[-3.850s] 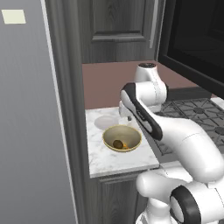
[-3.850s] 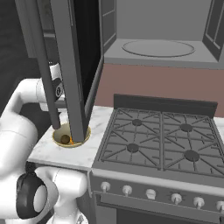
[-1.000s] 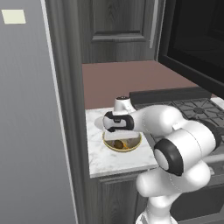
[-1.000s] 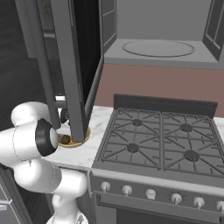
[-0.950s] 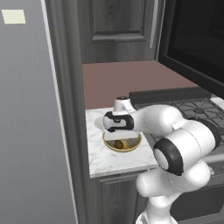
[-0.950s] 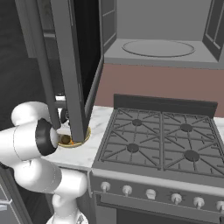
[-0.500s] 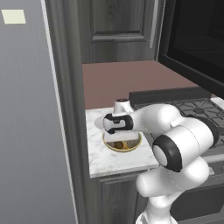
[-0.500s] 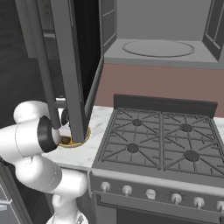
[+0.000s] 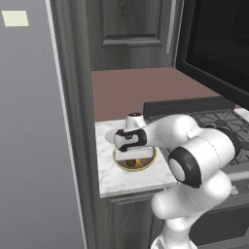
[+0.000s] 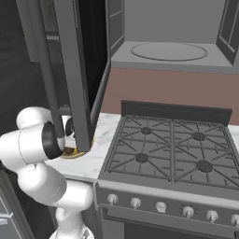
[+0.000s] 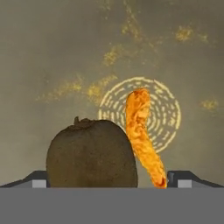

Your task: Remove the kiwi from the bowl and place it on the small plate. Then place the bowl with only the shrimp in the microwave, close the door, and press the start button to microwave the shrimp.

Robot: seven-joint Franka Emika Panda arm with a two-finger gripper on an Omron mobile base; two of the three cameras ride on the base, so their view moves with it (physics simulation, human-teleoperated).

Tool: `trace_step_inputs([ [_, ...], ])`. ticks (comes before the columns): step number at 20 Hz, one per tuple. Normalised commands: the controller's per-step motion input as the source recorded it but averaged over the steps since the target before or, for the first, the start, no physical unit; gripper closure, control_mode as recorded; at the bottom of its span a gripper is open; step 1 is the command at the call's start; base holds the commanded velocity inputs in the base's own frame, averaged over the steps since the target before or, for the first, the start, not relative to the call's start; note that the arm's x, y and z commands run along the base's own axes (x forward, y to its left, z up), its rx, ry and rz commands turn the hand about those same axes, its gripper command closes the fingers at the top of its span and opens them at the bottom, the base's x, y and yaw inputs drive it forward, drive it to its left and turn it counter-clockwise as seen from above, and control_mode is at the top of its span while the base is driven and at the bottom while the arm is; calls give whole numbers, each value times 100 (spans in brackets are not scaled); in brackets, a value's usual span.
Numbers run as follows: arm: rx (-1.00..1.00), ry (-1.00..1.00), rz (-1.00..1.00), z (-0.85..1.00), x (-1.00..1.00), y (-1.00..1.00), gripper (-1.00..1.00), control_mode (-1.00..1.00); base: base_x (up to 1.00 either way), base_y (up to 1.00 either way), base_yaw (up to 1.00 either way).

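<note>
The tan-gold bowl (image 9: 134, 164) sits on the marble counter (image 9: 109, 175), and its edge shows past the open door (image 10: 71, 152). My gripper (image 9: 131, 154) points straight down into it, open. Inside the bowl (image 11: 131, 48) the brown kiwi (image 11: 92, 154) lies close up between my two fingertips (image 11: 35, 179), the left one touching it. The orange shrimp (image 11: 142, 133) lies against the kiwi's right side. A pale sliver of the small plate (image 9: 110, 138) peeks out behind my hand. The microwave (image 10: 170, 51) stands with its door (image 10: 81, 70) swung open.
A gas stove (image 10: 172, 149) fills the counter to the right of the bowl. A tall grey panel (image 9: 34, 136) borders the counter on the left. The open door (image 9: 214, 44) hangs above the stove's left side, close to my arm.
My hand has sunk slightly deeper toward the bowl. The jaws stay open, and the bowl, kiwi and shrimp have moved slightly.
</note>
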Motion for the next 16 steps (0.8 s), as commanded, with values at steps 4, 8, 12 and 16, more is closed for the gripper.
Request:
trace_step_inputs([
  [4,0,0,0,-8,0,0,100,-100,0,0,0],
  [8,0,-5,0,3,0,0,100,-100,0,0,0],
  [12,0,-6,0,28,-10,0,100,-100,0,0,0],
  [16,0,-14,-3,68,-24,-9,100,-100,0,0,0],
])
